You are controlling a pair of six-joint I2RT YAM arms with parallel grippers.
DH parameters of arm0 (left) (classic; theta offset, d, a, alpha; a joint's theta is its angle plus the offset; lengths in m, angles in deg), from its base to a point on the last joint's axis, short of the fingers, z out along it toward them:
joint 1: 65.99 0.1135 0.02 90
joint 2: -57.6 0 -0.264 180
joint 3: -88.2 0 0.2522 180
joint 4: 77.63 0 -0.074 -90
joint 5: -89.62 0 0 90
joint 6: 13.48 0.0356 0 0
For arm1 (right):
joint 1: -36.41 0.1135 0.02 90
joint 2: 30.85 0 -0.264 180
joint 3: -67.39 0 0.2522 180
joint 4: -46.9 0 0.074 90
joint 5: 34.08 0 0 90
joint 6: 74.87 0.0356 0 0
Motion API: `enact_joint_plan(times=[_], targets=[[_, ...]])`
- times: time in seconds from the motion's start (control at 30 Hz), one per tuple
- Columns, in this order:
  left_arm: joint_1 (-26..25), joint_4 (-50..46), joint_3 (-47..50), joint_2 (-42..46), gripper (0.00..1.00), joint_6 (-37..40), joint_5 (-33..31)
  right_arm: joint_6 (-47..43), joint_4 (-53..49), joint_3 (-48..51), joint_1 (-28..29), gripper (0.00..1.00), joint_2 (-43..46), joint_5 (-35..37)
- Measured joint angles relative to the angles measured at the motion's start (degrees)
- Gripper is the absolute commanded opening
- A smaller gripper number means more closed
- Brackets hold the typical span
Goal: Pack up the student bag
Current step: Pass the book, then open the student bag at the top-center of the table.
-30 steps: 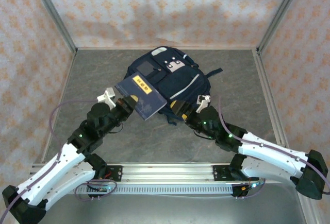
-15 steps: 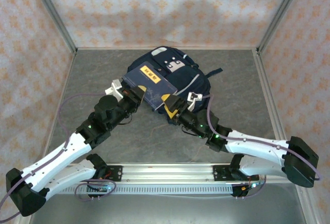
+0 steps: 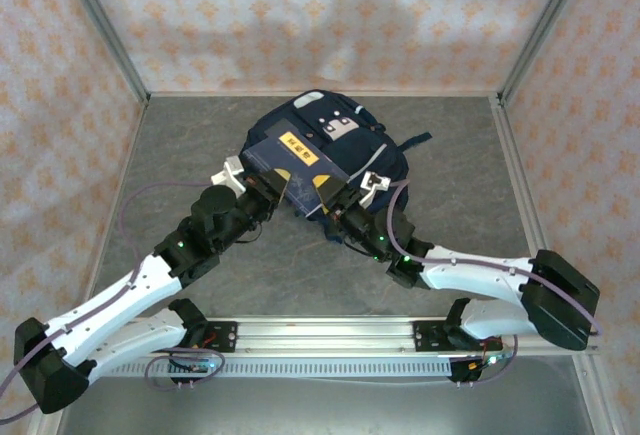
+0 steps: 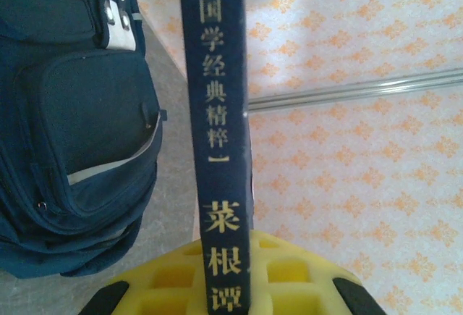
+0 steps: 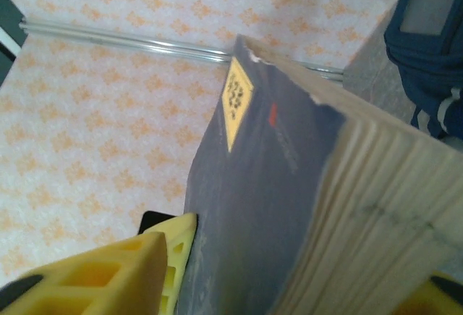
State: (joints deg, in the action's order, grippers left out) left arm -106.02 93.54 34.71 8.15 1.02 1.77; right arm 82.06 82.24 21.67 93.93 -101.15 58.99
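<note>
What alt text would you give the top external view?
Both arms reach in from the near edge, the left gripper clamped and right gripper closing on a navy book with a yellow label, overlapping the navy student bag on a grey table. Orange-patterned walls enclose it.

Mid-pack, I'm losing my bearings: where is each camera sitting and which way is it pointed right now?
Top external: above and behind the arms, looking down at the table; both arms show, left gripper holding the book and right gripper closing on it by the student bag.
Left wrist: looks along the book's spine toward the wall; its yellow pad shows.
Right wrist: looks along the book's cover; its yellow fingers show.
Shared: all three show book and bag.
</note>
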Motion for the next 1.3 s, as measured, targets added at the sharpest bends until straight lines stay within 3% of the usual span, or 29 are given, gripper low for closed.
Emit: enact_joint_plan(times=[0.1, 0.2, 0.27, 0.33, 0.47, 0.63, 0.8, 1.03, 1.13, 1.3], targets=[[-0.1, 0.7, 0.0, -0.2, 0.00, -0.2, -0.1, 0.1, 0.5, 0.0, -0.1, 0.00, 0.0, 0.9], [-0.1, 0.9, 0.0, -1.0, 0.00, 0.0, -0.1, 0.1, 0.5, 0.1, -0.2, 0.00, 0.4, 1.5], [-0.1, -0.3, -1.0, -2.0, 0.18, 0.9, 0.4, -0.1, -1.2, 0.6, -0.5, 0.00, 1.6, 1.7], [-0.6, -4.5, -4.9, -4.8, 0.46, 4.2, 1.7, -0.7, -6.8, 1.3, -0.9, 0.00, 5.9, 2.9], [-0.6, -14.7, -16.5, -12.1, 0.68, 15.3, 3.5, -5.1, -28.7, 0.3, -2.4, 0.00, 19.8, 10.6], [-1.0, -29.9, -36.4, -27.1, 0.73, 34.1, 5.6, -12.4, -55.9, -4.6, -3.2, 0.00, 32.4, 21.4], [-2.1, -42.9, -52.2, -43.2, 0.75, 49.1, 4.1, -17.5, -74.8, -7.0, -3.2, 0.00, 39.4, 28.5], [-4.0, -53.2, -71.6, -64.3, 0.77, 63.7, -2.8, -22.9, -89.0, -9.1, -3.3, 0.00, 44.9, 34.3], [-4.1, -55.0, -78.1, -71.5, 0.85, 67.2, -2.4, -24.1, -93.0, -9.5, -3.3, 0.00, 45.3, 35.4], [-4.1, -56.6, -82.9, -78.1, 0.85, 70.3, -0.5, -25.0, -97.9, -9.6, -3.3, 0.00, 48.1, 36.0]])
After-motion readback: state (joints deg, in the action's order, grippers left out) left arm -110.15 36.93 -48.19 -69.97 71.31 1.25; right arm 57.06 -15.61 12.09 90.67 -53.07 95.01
